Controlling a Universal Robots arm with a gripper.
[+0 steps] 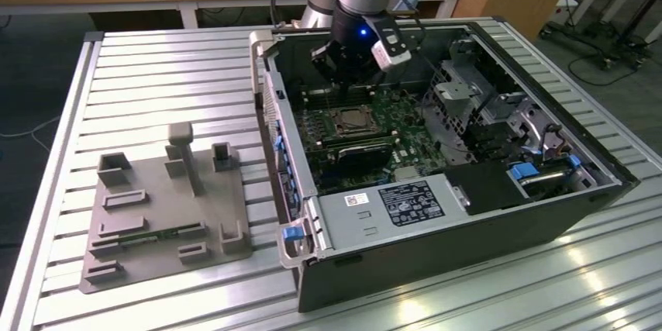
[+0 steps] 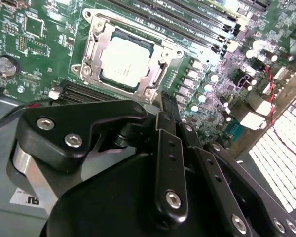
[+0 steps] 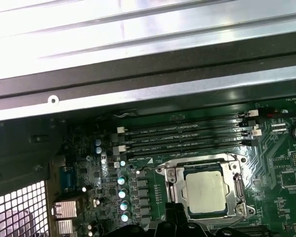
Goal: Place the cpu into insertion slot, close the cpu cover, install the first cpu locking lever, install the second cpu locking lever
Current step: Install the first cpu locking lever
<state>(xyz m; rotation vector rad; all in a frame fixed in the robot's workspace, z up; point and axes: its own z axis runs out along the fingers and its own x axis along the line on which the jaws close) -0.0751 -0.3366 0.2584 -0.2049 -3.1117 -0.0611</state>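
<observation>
Silvery cpu (image 2: 124, 57) seated under lowered cpu cover (image 2: 94, 47), below end effector (image 1: 346, 79). Latching unclear; end effector is closed.

A worktable (image 1: 155, 67) topped with long ribbed slats of silver metal is shown in the exterior view. Two things are set directly on it. An open black computer case (image 1: 445, 261) is laid on its side toward the exterior view's right. A flat grey fixture plate (image 1: 155, 222), studded with raised blocks, is placed beside the case, toward the exterior view's left.
</observation>
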